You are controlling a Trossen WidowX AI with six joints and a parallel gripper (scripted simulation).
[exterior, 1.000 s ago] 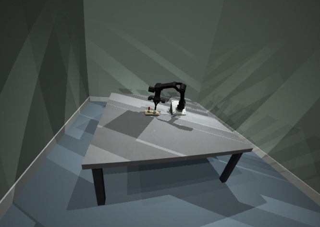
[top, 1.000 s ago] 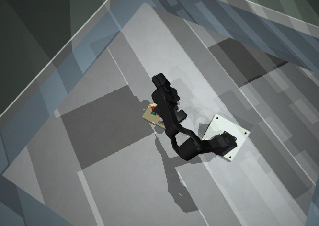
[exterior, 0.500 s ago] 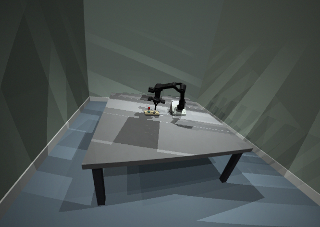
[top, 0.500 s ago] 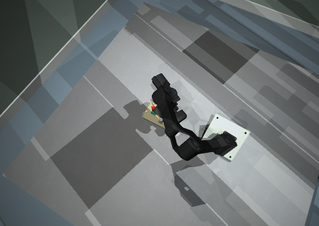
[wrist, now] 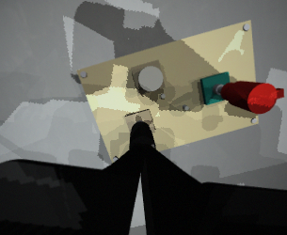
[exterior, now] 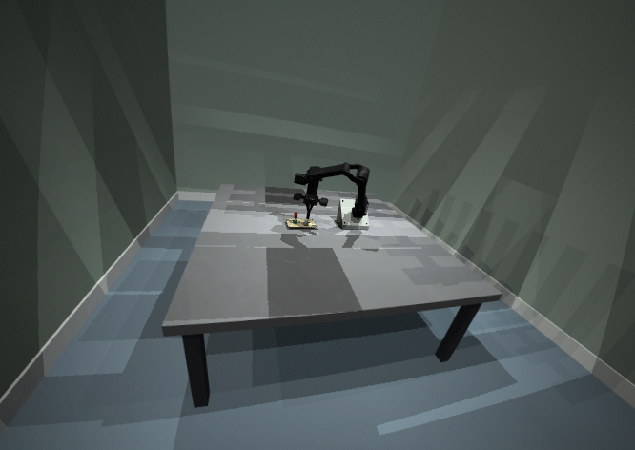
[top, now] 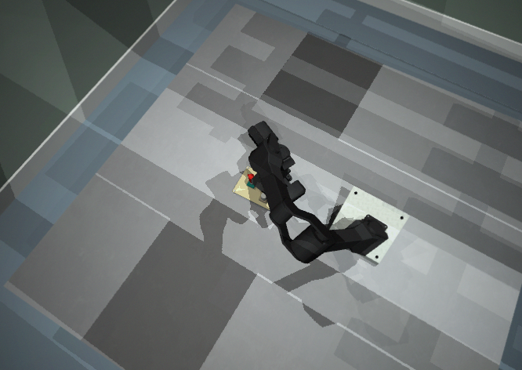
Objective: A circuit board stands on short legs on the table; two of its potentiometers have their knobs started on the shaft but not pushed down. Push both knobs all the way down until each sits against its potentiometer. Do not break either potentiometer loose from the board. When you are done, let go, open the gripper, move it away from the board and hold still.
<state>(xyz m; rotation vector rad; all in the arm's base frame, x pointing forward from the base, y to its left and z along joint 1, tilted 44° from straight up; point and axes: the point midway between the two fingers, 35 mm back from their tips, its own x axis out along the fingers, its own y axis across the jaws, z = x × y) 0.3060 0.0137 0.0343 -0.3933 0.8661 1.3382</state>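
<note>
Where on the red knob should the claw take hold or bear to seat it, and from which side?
The red knob stands tall on its shaft above the teal potentiometer, so coming straight down from above looks best. Bear on its rounded top end, or grip its smooth sides near the top, in line with the shaft; a sideways load could likely lever the potentiometer off the board. The claw is shut, empty.

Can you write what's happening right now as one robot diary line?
black gripper: shut, empty | tip over tan circuit board | tall red knob: untouched
</note>
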